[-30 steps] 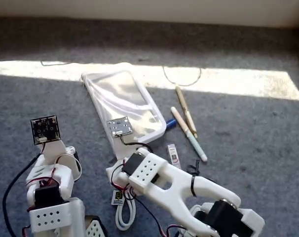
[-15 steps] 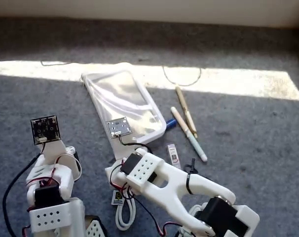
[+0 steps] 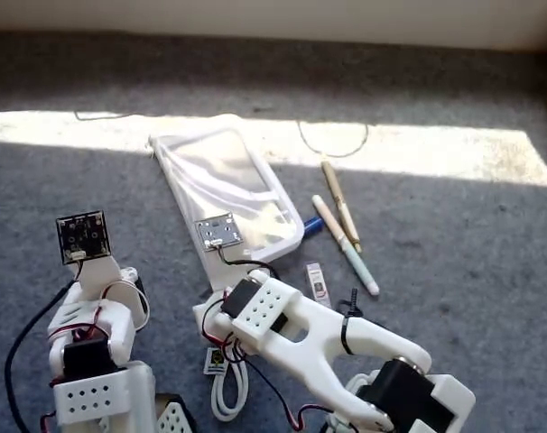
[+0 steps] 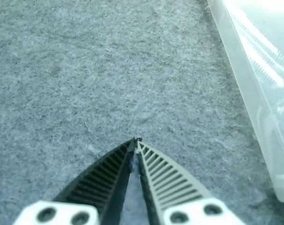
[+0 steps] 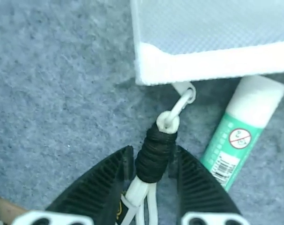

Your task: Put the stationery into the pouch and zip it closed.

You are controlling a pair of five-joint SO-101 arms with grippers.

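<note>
The pouch (image 3: 224, 176) looks soft and light, so it is best pulled by its zip cord (image 5: 170, 121), which is clamped in the right gripper (image 5: 153, 151). The left gripper (image 4: 136, 142) is closed, empty.

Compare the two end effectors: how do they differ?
Left end effector is shut, empty; right end effector is shut on the pouch cord. Left is over bare carpet beside the pouch; right is at its corner, by a green tube. Both point at the carpet.

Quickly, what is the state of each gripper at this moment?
Left gripper: closed, holding nothing.
Right gripper: closed on the zipper pull cord of the pouch.
</note>
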